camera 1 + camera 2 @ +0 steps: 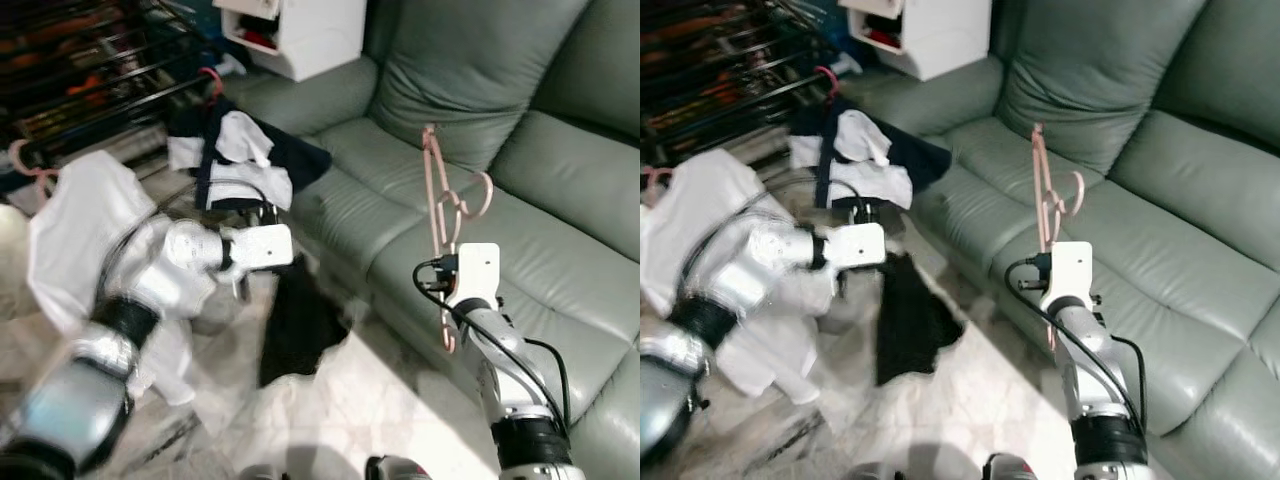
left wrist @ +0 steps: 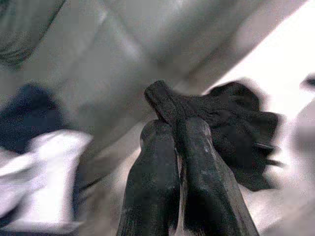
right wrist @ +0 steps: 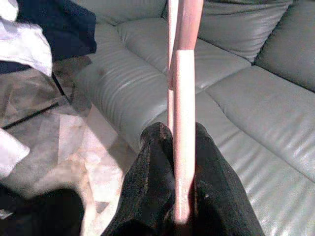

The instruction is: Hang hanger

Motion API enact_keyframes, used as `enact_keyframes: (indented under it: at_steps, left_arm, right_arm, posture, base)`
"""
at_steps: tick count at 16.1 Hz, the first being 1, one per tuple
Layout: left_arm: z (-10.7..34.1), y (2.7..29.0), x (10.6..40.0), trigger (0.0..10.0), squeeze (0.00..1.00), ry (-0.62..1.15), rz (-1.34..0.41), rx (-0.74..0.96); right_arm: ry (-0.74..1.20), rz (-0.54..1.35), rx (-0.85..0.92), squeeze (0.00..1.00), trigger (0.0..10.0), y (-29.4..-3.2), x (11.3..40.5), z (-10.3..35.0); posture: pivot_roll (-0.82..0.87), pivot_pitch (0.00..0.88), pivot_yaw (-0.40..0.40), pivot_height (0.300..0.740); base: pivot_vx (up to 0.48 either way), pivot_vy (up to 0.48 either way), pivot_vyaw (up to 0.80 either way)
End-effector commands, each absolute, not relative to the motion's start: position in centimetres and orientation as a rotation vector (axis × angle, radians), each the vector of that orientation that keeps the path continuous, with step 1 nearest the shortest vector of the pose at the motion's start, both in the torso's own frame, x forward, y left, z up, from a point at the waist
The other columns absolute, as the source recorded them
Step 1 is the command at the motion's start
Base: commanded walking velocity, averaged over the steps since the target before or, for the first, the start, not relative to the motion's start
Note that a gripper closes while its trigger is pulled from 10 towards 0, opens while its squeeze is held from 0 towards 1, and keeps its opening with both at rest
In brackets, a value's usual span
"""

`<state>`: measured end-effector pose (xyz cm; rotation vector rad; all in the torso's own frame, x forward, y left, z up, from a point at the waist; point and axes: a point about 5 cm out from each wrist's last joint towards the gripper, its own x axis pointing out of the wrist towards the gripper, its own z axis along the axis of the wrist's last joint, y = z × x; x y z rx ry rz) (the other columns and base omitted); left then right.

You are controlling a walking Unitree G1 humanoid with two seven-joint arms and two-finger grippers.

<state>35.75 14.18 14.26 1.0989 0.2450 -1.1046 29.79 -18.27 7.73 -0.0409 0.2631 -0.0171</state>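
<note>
The right gripper [image 3: 173, 147] is clenched on a thin pink hanger [image 1: 440, 205]. It holds the hanger up over the sofa [image 1: 560, 200], with the curly hook sticking out to the side near the top. The hanger looks smooth, like plastic, and it runs straight up between the two black fingers [image 3: 147, 167].

The left gripper [image 2: 179, 132] is pinched on a soft black cloth [image 1: 295, 325]. The cloth hangs down limp over the pale, shiny floor [image 1: 340, 410], just in front of the sofa.

The sofa is grey-green and looks like leather, with puffy cushions and little wrinkles.

On the robot's left, a white shirt [image 1: 85, 235] hangs on another pink hanger. A heap of white and dark blue clothes [image 1: 245, 155] hangs from a dark metal rack [image 1: 90, 75]. A white box-like shelf [image 1: 300, 30] stands behind the sofa arm.
</note>
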Motion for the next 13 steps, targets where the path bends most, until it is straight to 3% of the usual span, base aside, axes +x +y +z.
enact_keyframes:
  at_steps: [1,3,5,8,13]
  left_arm:
    - [15.1,14.1,36.4,10.0,0.00,0.196,-1.072,1.197]
    - [18.5,13.0,38.9,10.0,0.00,-0.029,-0.806,1.306]
    - [19.2,12.3,39.0,10.0,0.00,-0.134,-0.784,1.296]
    - [18.5,12.7,39.3,10.0,0.00,-0.110,-0.731,1.291]
    - [19.0,14.0,40.2,10.0,0.00,-0.121,-0.543,1.300]
  right_arm:
    - [0.237,-0.006,-0.032,0.00,10.0,-17.9,30.2,8.2]
    - [0.258,0.037,-0.033,0.00,10.0,-17.5,30.0,7.9]
    - [0.262,0.102,-0.027,0.00,10.0,-17.1,29.9,7.9]
    - [0.249,0.352,-0.035,0.00,10.0,-16.4,29.2,9.1]
    - [0.249,0.573,-0.159,0.00,10.0,-17.8,28.2,10.9]
  posture:
    - [-0.06,0.000,0.111,0.740]
    - [-0.07,0.000,0.106,0.740]
    - [-0.08,0.000,0.097,0.740]
    - [-0.09,0.000,0.093,0.740]
    - [-0.11,0.000,0.087,0.740]
  base:
    - [0.000,0.000,0.00]
    - [0.000,0.000,0.00]
    - [0.000,0.000,0.00]
    - [0.000,0.000,0.00]
    - [0.000,0.000,0.00]
